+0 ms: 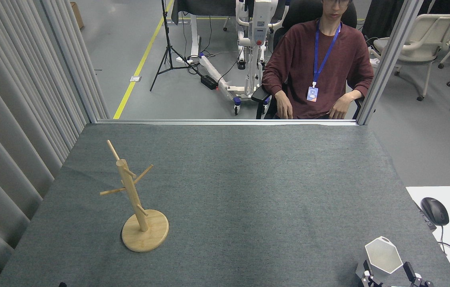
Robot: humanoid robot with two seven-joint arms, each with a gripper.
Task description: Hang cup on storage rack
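Observation:
The white cup (383, 255) with a hexagonal rim stands upright at the near right corner of the grey table, its small loop handle pointing away from me. My right gripper (387, 273) comes up from the bottom edge and is open, one dark finger on each side of the cup's near part. The wooden storage rack (131, 194) stands on its round base at the near left, its pegs bare, far from the cup. Only a small dark tip of my left gripper (62, 284) shows at the bottom edge.
A person in a dark red sweater (320, 59) sits behind the table's far edge, hands near the lap. A metal post (384, 63) rises at the far right corner and a curtain (17, 119) lines the left side. A mouse (434, 210) lies on a white desk to the right.

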